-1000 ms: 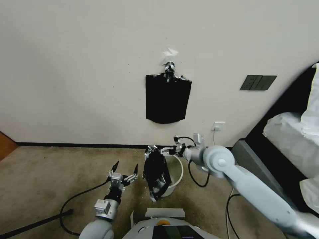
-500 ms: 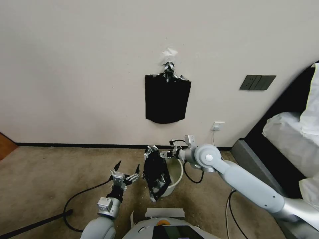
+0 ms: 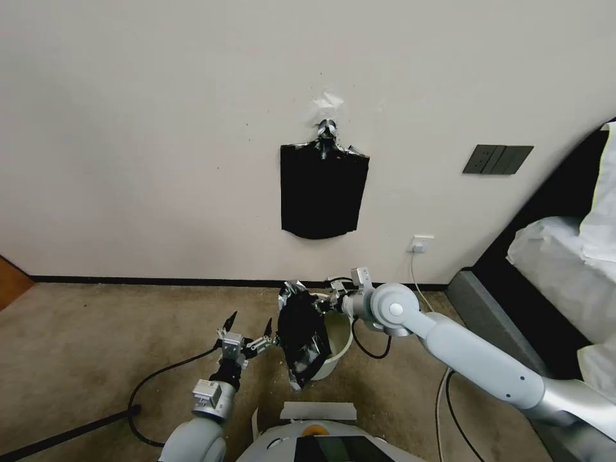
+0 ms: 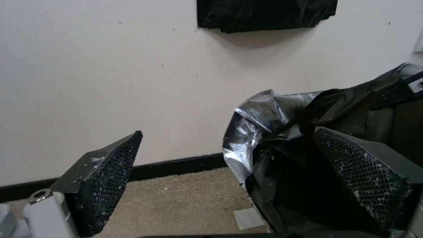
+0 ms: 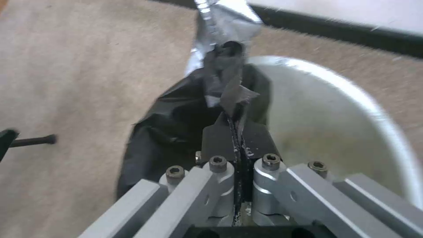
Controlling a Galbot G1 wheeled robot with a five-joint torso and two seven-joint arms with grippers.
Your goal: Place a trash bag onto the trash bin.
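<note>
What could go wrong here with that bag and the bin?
The right gripper pinches only a thin fold of the bag, so it might slip free. Most of the bag hangs outside the bin, so it may not open over the rim. The open left gripper is near the bag, and closing may snag or tear the film.

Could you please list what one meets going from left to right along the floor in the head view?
Left gripper, open → trash bag, draped over the bin's left rim → trash bin → right gripper, shut on the bag's top edge above the bin, with its arm extending away to the right.
</note>
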